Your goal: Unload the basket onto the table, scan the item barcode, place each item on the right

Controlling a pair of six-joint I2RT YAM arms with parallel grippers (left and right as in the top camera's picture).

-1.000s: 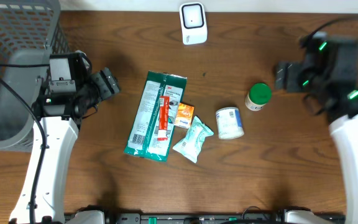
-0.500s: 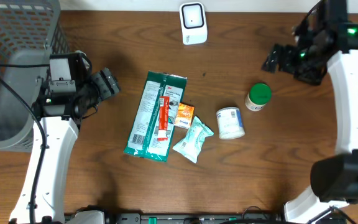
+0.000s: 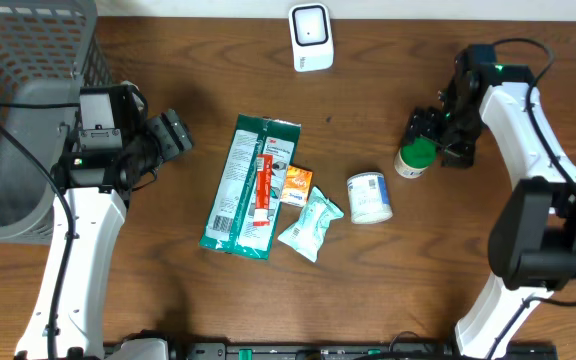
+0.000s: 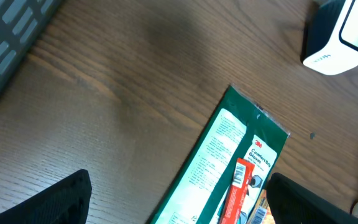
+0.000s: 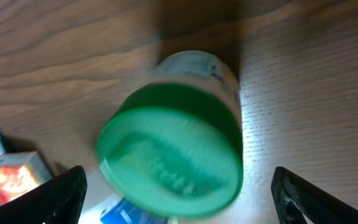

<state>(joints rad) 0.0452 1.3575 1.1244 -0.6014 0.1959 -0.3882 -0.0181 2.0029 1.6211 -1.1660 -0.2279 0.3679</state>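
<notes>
My right tool (image 3: 438,140) hangs over the right part of the tabletop (image 3: 168,290), directly above the jar with the green lid (image 3: 415,154). Its two fingers stand wide apart, one on each side of the jar, and in the right wrist view I see a gap between each finger and the lid, so this tool is released and grasps nothing. The jar stands on the wood with its lid up; the wrist picture is a little blurred, and I cannot find a barcode on it. Just to the left of the jar lies a white tub (image 3: 370,197) on its side. Further left are a pale green pouch (image 3: 311,223), a small orange packet (image 3: 297,183) and a long green packet (image 3: 243,190) with a red strip on it; these three touch or overlap one another. The white scanner (image 3: 310,38) stands at the far edge of the tabletop, well apart from the jar. My left tool (image 3: 175,132) is on the left side, near the grey basket (image 3: 28,60); its fingers are also spread and hold nothing, and only bare wood and the far end of the green packet lie below it.
</notes>
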